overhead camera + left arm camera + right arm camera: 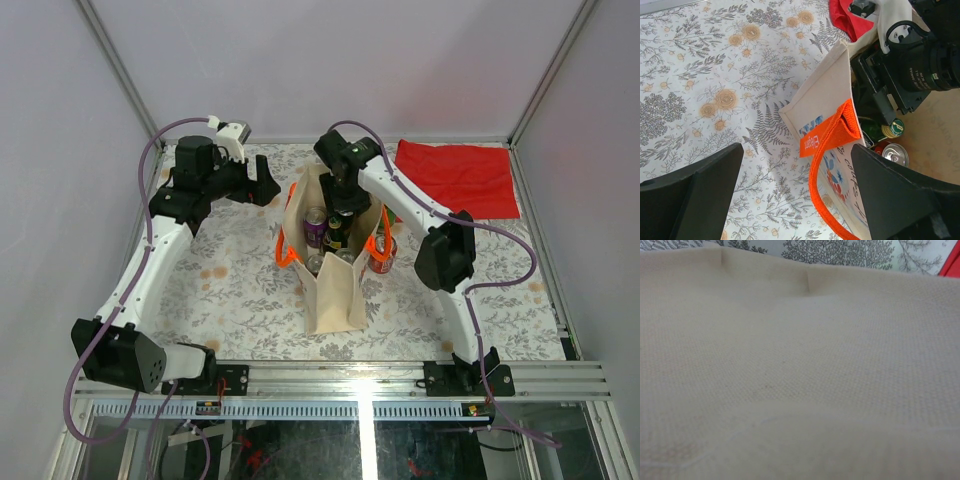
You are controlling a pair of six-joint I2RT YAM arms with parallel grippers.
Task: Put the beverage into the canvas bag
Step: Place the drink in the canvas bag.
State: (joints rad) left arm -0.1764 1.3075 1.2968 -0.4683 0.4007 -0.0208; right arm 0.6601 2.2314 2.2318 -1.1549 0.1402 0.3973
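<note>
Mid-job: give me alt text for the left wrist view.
The open left end effector frames a corner of the beige canvas tote bag and its bright orange handle. The black right arm reaches into the bag above drink cans.

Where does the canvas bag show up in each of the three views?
Top external: canvas bag at centre, standing upright.
Left wrist: canvas bag right of centre, orange handle across it.
Right wrist: canvas bag fills nearly the frame.
Shared landmark: red cloth, towards each view's top right.

Flat red cloth [458, 175] lies on floral tablecloth [230, 290].
</note>
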